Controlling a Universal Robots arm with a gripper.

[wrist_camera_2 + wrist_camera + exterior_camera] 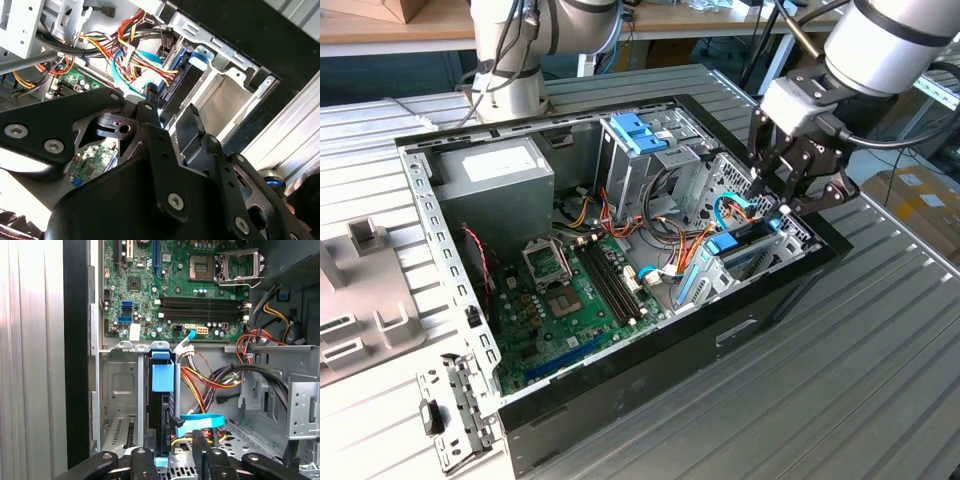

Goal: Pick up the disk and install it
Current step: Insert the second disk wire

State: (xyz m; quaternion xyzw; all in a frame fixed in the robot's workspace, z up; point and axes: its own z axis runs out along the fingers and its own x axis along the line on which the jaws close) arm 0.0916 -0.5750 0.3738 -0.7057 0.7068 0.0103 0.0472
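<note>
Gripper over the disk in the computer case

The gripper (172, 452) hangs just above the drive bay (120, 390); its jaws are spread and hold nothing; the disk (162, 405) stands on edge in the bay, right below and between the jaws; its long axis runs away from them, toward the motherboard (180, 285).

The disk (162, 405) stands on edge in the bay (120, 390) of the computer case (670, 350), at the exterior view's right, motherboard (570, 300) to its left.
</note>
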